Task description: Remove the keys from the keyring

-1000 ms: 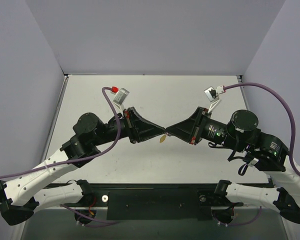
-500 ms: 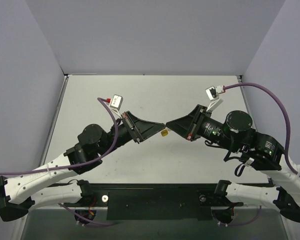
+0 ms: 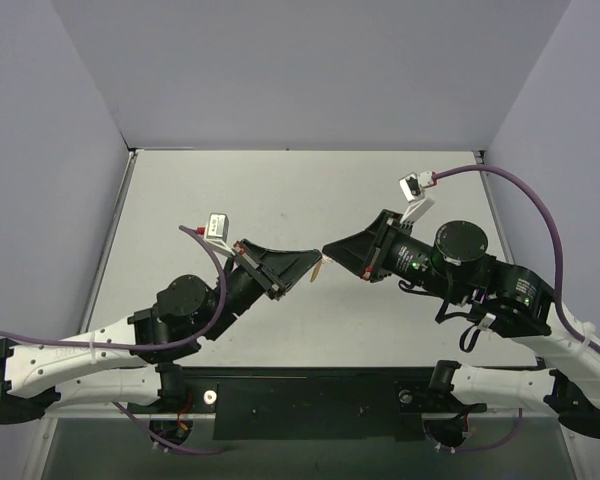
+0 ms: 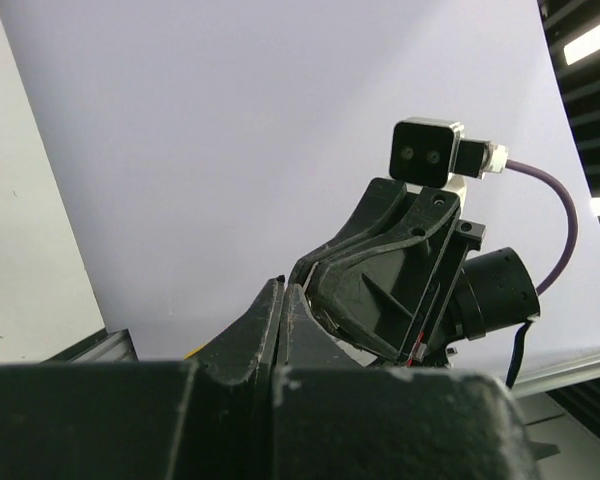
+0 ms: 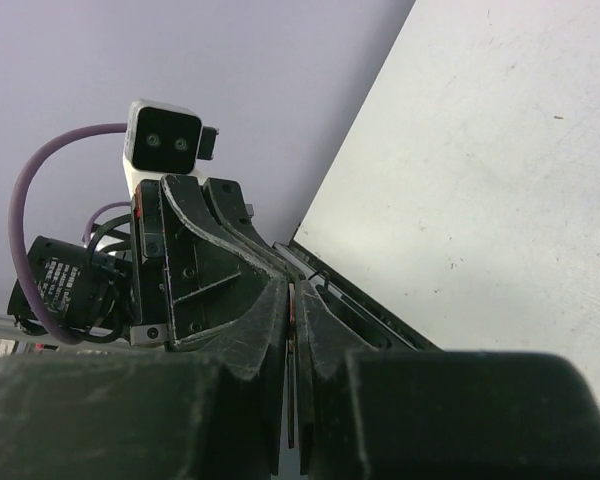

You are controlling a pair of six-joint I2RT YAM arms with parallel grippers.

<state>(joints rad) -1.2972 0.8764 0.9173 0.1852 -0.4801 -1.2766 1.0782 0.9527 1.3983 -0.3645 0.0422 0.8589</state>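
Note:
My left gripper [image 3: 312, 261] and right gripper [image 3: 327, 250] meet tip to tip above the middle of the table [image 3: 280, 190]. The yellow-orange keyring [image 3: 319, 269] shows as a small sliver just below the two tips. In the left wrist view my left gripper [image 4: 280, 287] is shut, with a yellow edge of the keyring [image 4: 193, 352] beside its left finger. In the right wrist view my right gripper [image 5: 292, 292] is shut on a thin flat dark piece [image 5: 292, 340] seen edge-on, which looks like the key. The key's head and shaft are hidden.
Pale lilac walls [image 3: 40, 200] close the table on the left, back and right. A black rail [image 3: 310, 400] with the arm bases runs along the near edge. Purple cables [image 3: 540, 200] loop over both arms.
Both arms have shifted, the left forearm swinging lower and toward the near edge. The meeting point of the tips moved slightly up and left, and the keyring turned while still hanging below the tips.

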